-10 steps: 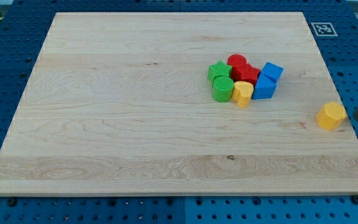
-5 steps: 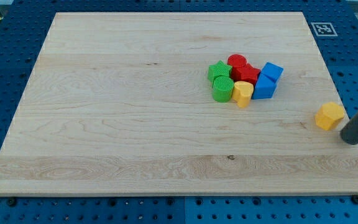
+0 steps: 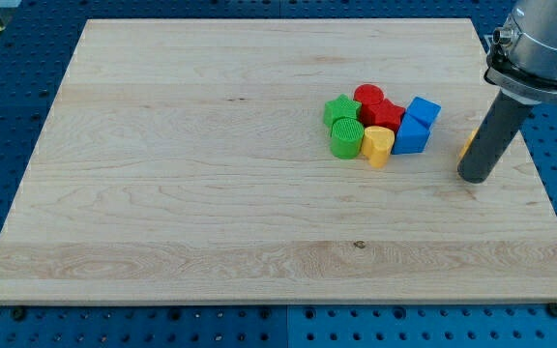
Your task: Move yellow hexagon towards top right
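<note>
My tip (image 3: 476,178) rests on the wooden bench (image 3: 211,193) toward the view's right, a little below the middle height of the board. The dark rod rises from it toward the view's top right, into the grey body of the arm (image 3: 540,43) at the corner of the view.

The yellow hexagon (image 3: 466,146) is almost wholly hidden behind the rod: only a thin sliver of yellow-orange shows at the rod's left edge, just above my tip. It seems to lie right against the rod, though from this view I cannot tell if they touch. Its shape cannot be made out here.

There are no fingers on this arm, only the rod, so there is nothing spread or pressed together to tell of.

To the left of my tip, near but apart, a tight cluster of blocks sits together. At its right are two blue blocks, a blue cube (image 3: 424,111) above and a second blue block (image 3: 411,136) just below it, touching. Left of these lie a red cylinder (image 3: 367,95) and another red block (image 3: 384,113). A green star (image 3: 339,109) sits at the cluster's upper left, with a green cylinder (image 3: 346,138) below it. A yellow block (image 3: 378,145) with a rounded top stands at the cluster's bottom, between the green cylinder and the lower blue block.

A small black-and-white marker (image 3: 503,44) sits off the board's top right corner.
</note>
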Robot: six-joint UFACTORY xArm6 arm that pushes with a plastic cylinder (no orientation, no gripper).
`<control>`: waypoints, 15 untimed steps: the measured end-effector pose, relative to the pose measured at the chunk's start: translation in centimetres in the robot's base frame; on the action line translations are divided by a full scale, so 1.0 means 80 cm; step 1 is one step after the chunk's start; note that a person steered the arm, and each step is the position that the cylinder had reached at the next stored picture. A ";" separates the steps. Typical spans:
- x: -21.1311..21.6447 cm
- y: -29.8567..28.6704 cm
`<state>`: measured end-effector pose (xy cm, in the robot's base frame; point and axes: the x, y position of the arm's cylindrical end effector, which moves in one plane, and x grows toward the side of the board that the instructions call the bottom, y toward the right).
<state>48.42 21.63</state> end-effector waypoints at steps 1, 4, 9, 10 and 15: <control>-0.010 0.000; -0.022 0.002; -0.050 0.061; -0.074 0.053; -0.219 0.030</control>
<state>30.87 24.03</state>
